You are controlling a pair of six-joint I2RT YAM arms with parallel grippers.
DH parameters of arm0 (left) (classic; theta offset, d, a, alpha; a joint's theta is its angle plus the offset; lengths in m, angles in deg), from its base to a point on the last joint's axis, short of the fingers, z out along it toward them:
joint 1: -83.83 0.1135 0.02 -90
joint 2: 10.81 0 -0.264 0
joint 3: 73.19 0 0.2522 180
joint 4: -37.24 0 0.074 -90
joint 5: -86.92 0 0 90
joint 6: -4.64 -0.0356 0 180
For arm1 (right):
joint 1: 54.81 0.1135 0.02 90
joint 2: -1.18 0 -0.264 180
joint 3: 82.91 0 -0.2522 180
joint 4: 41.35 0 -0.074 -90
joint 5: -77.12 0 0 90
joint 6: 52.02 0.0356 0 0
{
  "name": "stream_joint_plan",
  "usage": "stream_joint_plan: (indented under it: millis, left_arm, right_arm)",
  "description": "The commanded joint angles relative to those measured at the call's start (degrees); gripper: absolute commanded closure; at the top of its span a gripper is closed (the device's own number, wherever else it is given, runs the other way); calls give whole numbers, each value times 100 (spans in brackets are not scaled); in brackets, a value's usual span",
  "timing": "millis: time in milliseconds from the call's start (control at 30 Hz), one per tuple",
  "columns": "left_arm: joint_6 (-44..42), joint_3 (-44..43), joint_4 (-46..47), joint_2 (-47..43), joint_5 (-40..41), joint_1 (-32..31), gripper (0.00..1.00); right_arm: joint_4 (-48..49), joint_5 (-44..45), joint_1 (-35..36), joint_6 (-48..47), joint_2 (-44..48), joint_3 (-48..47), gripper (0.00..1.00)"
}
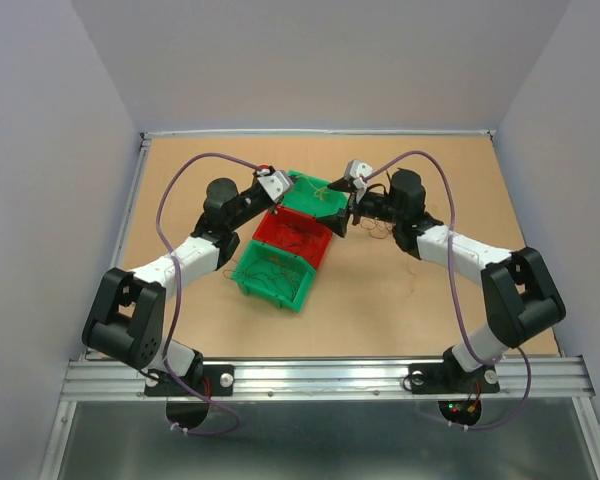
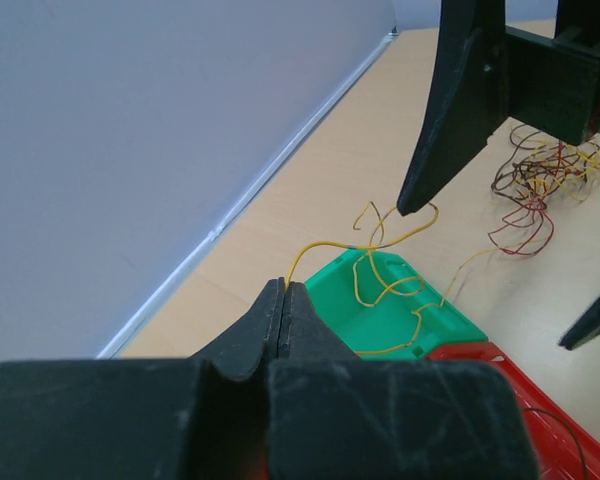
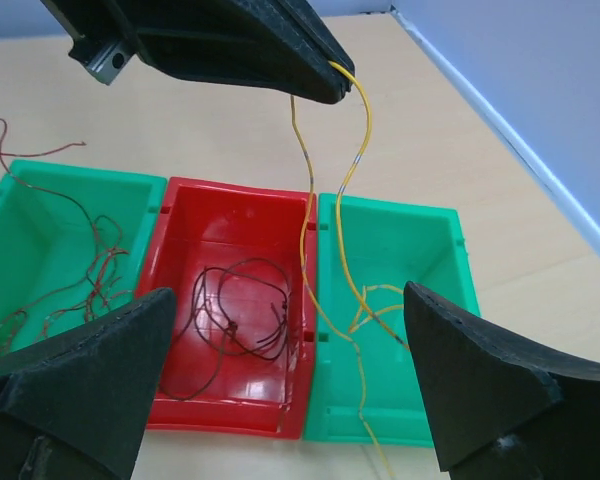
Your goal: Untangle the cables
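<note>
left hand (image 2: 283, 288) clenched on yellow wire (image 2: 325, 244), right hand (image 3: 288, 295) released; wire's tail loops in far green bin (image 3: 400, 207), so a pull may snag there or slip free.

Thin yellow wire (image 3: 368, 125) was plain yellow. Red rectangular plastic bin (image 3: 230, 190) held dark brown thin wires (image 3: 242, 312). Far green rectangular plastic bin (image 3: 450, 215) and near green rectangular plastic bin (image 3: 80, 175) matched in colour; the near one had reddish-brown thin wires (image 3: 90, 275). Tangled wire clump (image 2: 538, 175) mixed brown, red and yellow. Flat wooden tabletop (image 1: 400, 300) was tan.
</note>
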State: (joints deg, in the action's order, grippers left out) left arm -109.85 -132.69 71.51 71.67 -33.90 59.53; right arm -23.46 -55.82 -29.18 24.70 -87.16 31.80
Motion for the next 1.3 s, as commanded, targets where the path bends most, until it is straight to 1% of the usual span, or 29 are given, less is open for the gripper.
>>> stream_joint_plan:
  millis: [0,200,433,533,633,667,700,767,800,833,867,1033,1100,1133,1167,1200,1233,1267]
  left_arm:
    - [85,12,356,-223,-46,4,100]
    - [146,12,356,-250,-2,4,100]
    - [243,3,356,-232,77,4,100]
    - [287,-14,347,-232,68,4,100]
    - [305,-23,339,-223,68,4,100]
    - [313,-23,339,-223,68,4,100]
    - [313,-23,339,-215,103,4,100]
    - [322,-32,339,-188,156,12,100]
    - [322,-49,339,-179,234,12,100]
    - [340,-49,347,-153,270,21,100]
    - [366,-58,356,-136,323,21,100]
    - [682,-58,567,-92,534,153,100]
    - [848,-23,794,-83,682,240,88]
    - [1180,-6,926,-91,771,293,70]
    - [1323,38,1014,-100,832,442,59]
    - [1507,47,1155,-109,963,521,52]
    - [1796,38,1173,-135,1017,705,41]
    - [1947,38,1217,-153,1113,785,35]
  right_arm:
    - [420,55,196,-720,-271,-507,0]
    - [692,566,329,-852,-798,-665,0]
    - [728,1182,601,-1045,-1265,-894,0]
    - [736,1542,732,-1168,-1405,-999,4]
    - [745,1815,812,-1195,-1581,-1157,25]
    - [763,1867,821,-1151,-1625,-1210,34]
    - [815,1955,821,-1116,-1652,-1263,50]
    - [955,2035,821,-967,-1705,-1255,64]
    - [1087,2139,830,-905,-1722,-1254,82]
    - [1131,2219,821,-835,-1731,-1272,94]
    - [1184,2280,821,-704,-1731,-1281,99]
    - [1307,2676,821,-369,-1635,-1351,99]
    - [1351,2869,821,-150,-1521,-1447,99]
    - [1343,3096,821,-70,-1477,-1483,99]
    - [1343,3177,812,70,-1433,-1500,99]
    - [1334,3273,804,123,-1328,-1553,99]
    - [1334,3318,803,167,-1283,-1562,99]
    - [1317,3370,803,255,-1231,-1623,99]
